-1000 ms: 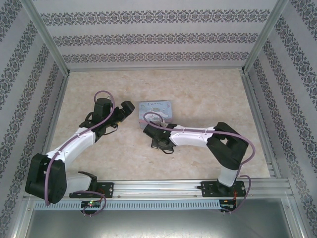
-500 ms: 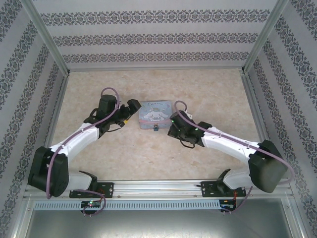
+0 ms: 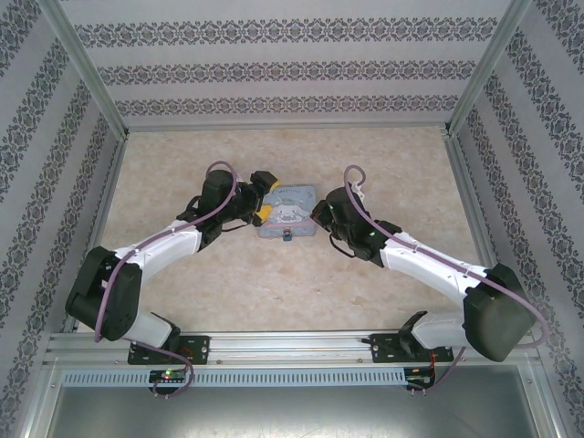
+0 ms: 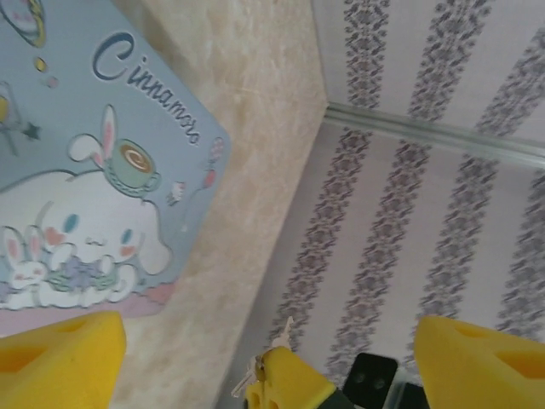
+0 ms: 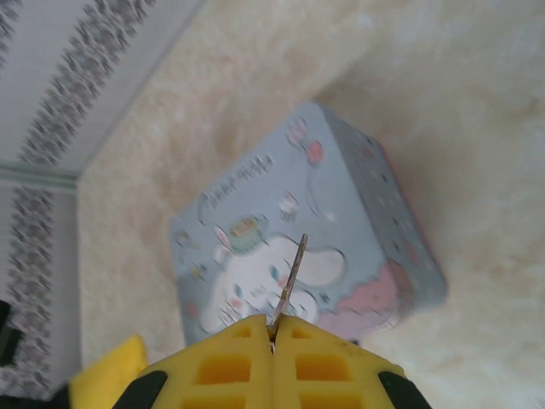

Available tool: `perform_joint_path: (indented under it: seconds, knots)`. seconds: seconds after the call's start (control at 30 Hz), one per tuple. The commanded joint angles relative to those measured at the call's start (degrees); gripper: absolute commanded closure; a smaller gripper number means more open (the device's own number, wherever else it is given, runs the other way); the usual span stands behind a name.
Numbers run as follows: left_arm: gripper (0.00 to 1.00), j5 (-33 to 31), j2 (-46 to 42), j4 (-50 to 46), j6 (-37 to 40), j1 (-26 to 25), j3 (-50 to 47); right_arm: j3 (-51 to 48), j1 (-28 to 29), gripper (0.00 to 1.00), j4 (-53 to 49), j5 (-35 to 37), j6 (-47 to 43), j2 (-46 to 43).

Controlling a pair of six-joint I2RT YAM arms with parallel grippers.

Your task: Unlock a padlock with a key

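Observation:
The tiny dark padlock point(image 3: 286, 236) hangs at the near side of the pale blue cartoon tin point(image 3: 288, 213). My right gripper point(image 5: 272, 331) is shut on the thin silvery key point(image 5: 290, 277), whose blade sticks out over the tin's lid point(image 5: 255, 247). In the top view this gripper point(image 3: 319, 216) sits at the tin's right edge. My left gripper point(image 3: 264, 206) is open at the tin's left edge, its yellow pads point(image 4: 60, 358) spread wide. In the left wrist view the key point(image 4: 282, 334) pokes from the right gripper's yellow fingers point(image 4: 294, 385).
The tin stands mid-table on the beige marbled surface point(image 3: 365, 164). Patterned walls point(image 3: 292, 68) and metal frame rails point(image 3: 470, 210) enclose the table on three sides. Both arms' cables loop above the wrists.
Only the left arm has closed in on the tin. The right arm swung from over the tin's near left to its right side with the key; the left gripper moved right to the tin's left edge.

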Motion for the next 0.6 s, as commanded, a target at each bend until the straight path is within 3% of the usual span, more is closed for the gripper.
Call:
perform_joint_path:
  seconds: [0.0,0.23,0.57]
  knots:
    - [0.17,-2.0,0.7,9.9,-12.1,-1.1,-0.6,2.3,0.9,1.0,7.5,7.4,5.2,1.5]
    - [0.34,-2.2,4.1,16.0,-18.5,-2.1,0.3,5.7,4.0,1.0,11.0,12.9,7.0,5.9]
    - [0.47,-3.6,6.1,16.7,-20.7,-4.2,1.5,6.5,6.4,1.0,13.2,16.8,8.3,8.4]
